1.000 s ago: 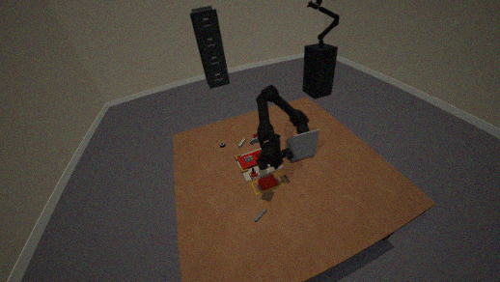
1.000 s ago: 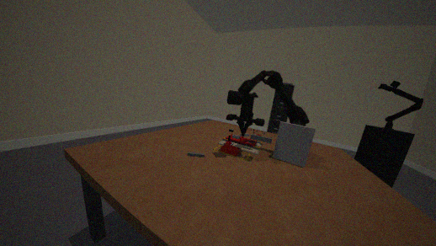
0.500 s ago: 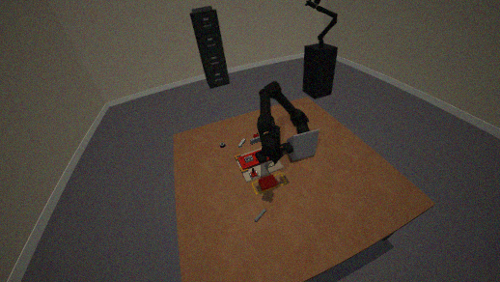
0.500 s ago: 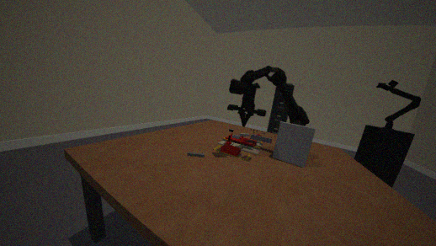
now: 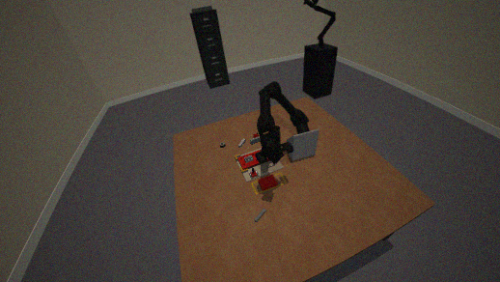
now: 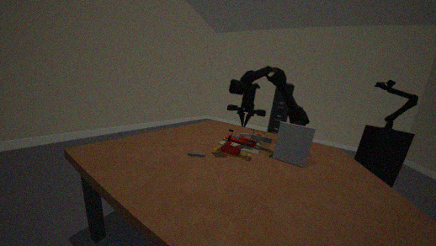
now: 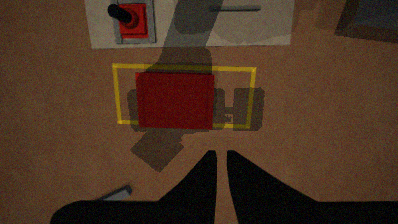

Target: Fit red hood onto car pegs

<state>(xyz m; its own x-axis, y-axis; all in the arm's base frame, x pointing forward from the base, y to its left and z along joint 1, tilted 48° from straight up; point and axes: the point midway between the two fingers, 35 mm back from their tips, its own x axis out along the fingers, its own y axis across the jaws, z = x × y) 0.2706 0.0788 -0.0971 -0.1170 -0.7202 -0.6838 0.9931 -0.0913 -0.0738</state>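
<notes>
The red hood (image 5: 267, 183) (image 6: 231, 148) (image 7: 175, 100) lies flat on the table, roof up, inside a yellow marked rectangle (image 7: 119, 95). The car chassis in its jig (image 5: 249, 159) (image 6: 241, 140) sits just behind it, red with the engine in the middle. My gripper (image 6: 245, 123) (image 7: 220, 157) hangs well above the table, near the hood. Its fingers are almost together with a narrow gap, and nothing is between them. The pegs are too small to make out.
A white pad carrying a red block with a black knob (image 7: 132, 20) lies beyond the hood. A grey upright panel (image 5: 304, 145) (image 6: 293, 143) stands right of the jig. A small grey bar (image 5: 260, 215) (image 6: 195, 155) (image 7: 117, 193) lies toward the front. Small parts lie behind the jig.
</notes>
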